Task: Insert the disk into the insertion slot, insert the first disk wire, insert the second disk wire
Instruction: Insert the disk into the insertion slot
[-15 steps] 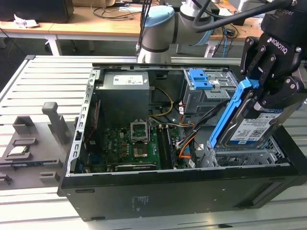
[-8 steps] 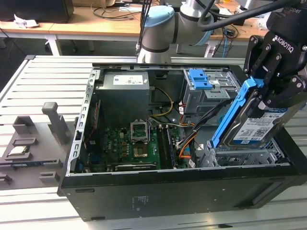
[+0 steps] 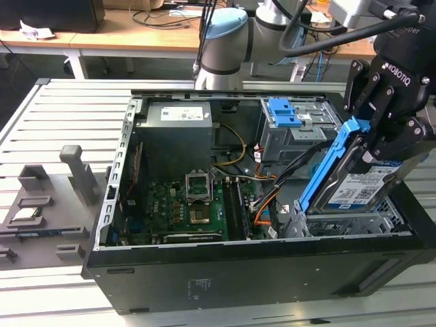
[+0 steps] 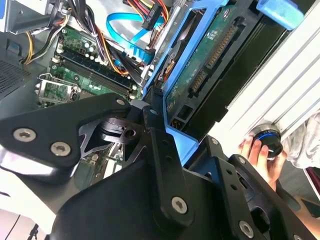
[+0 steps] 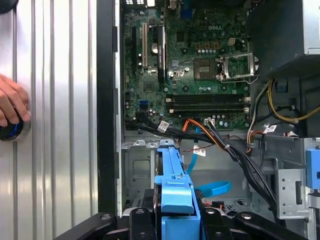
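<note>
My gripper is shut on the disk, a hard drive in a blue carrier. I hold it tilted over the insertion slot, the low grey cage at the case's front corner on the exterior view's right. In the second wrist view the disk's green circuit board faces the camera and my black fingers clamp the blue frame. The first wrist view has the carrier's blue edge above the slot. The first disk wire hangs loose beside the light-blue second disk wire, also lying beside the cage.
A taller grey cage with a blue latch stands behind the slot. The motherboard fills the case floor, and the power supply sits at the back. A person's hand rests on a black knob outside the case wall.
</note>
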You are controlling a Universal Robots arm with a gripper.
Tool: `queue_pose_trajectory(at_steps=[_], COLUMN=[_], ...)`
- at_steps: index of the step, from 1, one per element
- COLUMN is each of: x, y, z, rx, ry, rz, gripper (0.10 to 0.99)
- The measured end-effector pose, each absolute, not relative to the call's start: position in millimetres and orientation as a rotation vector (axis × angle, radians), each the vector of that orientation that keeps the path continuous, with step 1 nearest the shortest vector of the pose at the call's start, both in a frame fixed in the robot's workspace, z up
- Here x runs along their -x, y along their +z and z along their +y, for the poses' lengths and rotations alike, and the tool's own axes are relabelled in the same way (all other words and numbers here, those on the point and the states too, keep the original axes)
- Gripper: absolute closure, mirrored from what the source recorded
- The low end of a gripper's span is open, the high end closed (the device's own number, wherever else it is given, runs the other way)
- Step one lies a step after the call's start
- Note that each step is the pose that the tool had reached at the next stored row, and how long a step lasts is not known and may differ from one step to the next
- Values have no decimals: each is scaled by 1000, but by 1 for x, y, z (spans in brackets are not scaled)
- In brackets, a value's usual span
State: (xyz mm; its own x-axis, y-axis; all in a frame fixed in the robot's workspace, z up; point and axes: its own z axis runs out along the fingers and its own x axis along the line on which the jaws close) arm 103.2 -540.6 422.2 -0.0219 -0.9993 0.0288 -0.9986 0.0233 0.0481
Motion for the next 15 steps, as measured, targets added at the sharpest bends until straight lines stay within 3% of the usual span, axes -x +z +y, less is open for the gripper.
queue_pose_trajectory(at_steps=[15], x=[-103], y=[405], z=[-541], rx=[-2158], ry=[-23], rz=[-2207], gripper=[718])
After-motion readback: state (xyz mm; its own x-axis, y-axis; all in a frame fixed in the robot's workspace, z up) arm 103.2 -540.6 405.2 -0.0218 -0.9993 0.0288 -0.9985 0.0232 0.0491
